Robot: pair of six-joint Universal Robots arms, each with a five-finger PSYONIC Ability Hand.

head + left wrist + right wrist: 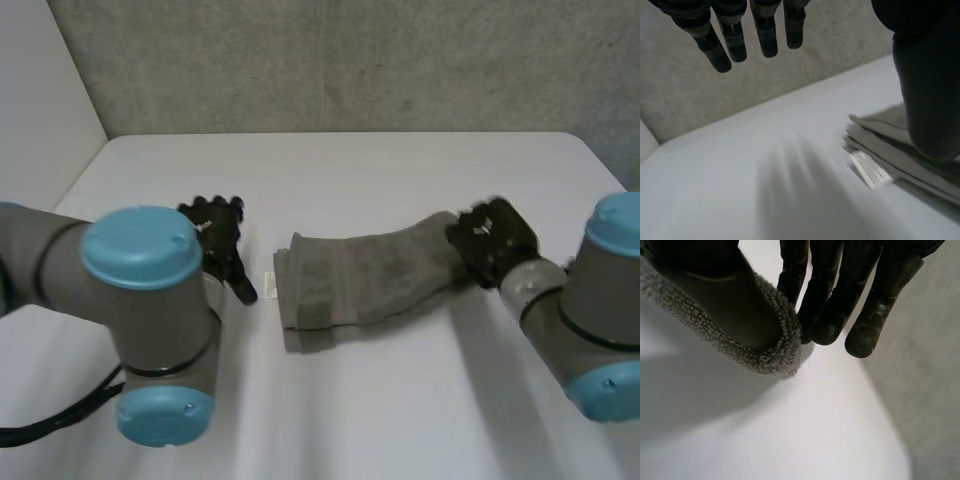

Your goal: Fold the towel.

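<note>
My right hand (490,240) pinches the folded grey towel (365,280) at its right end, thumb against fingers. Its long axis runs sideways across the white table (350,165); my left hand (215,235), fingers straight and empty, hangs just beside the free end.

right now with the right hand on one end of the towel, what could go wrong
1. The right hand pinches only the very edge of the towel between thumb and fingers; a pull might slip it free.
2. The left hand is open beside the folded end and holds nothing, so a pull could slide the whole towel across the table or spread its stacked layers.
</note>
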